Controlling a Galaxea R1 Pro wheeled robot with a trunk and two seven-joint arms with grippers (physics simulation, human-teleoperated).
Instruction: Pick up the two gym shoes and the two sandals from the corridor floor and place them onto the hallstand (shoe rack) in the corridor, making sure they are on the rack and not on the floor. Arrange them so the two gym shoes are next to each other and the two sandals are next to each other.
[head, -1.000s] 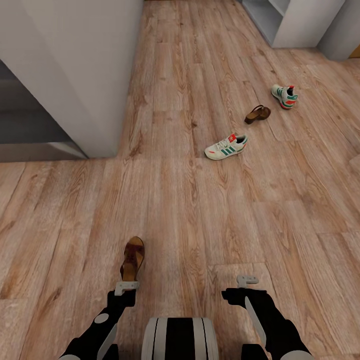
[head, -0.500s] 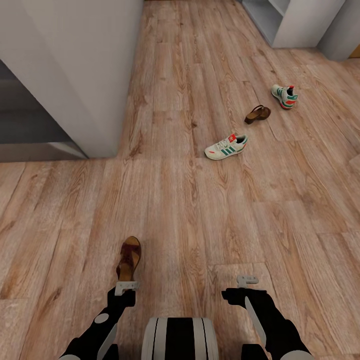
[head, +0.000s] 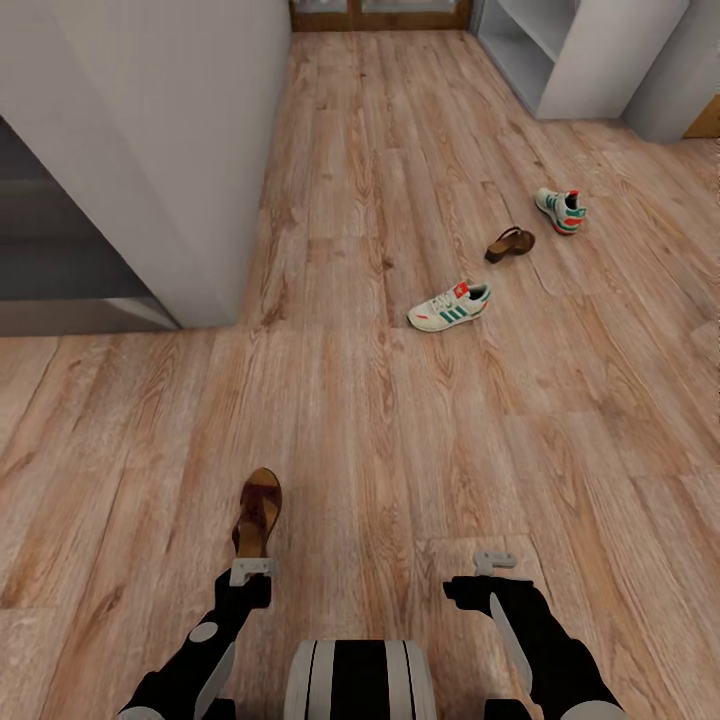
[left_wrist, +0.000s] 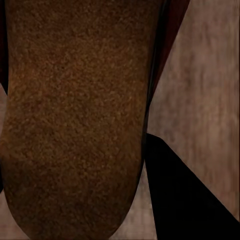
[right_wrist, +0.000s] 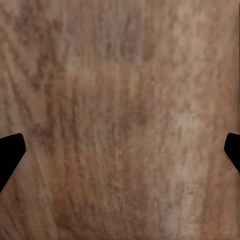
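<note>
Two green-striped white gym shoes (head: 449, 305) (head: 561, 211) flank one brown sandal (head: 509, 243) on the corridor floor (head: 400, 430); another sandal (head: 258, 512) is held in the left claw, nearer the camera.

In the corridor, 1 sandal (head: 258, 513) is nearest the robot, held by its heel end in the left claw, while the right claw (head: 496, 561) hangs over bare planks well to its right. Farther ahead and to the right, 3 more shoes lie in a loose diagonal line: a gym shoe (head: 449, 305) nearest, the second sandal (head: 509, 243) beyond it, and the other gym shoe (head: 561, 210) farthest and rightmost. A wall (head: 150, 150) stands at the left, and a shelf unit (head: 570, 50) stands at the far right, behind all 3 shoes.
</note>
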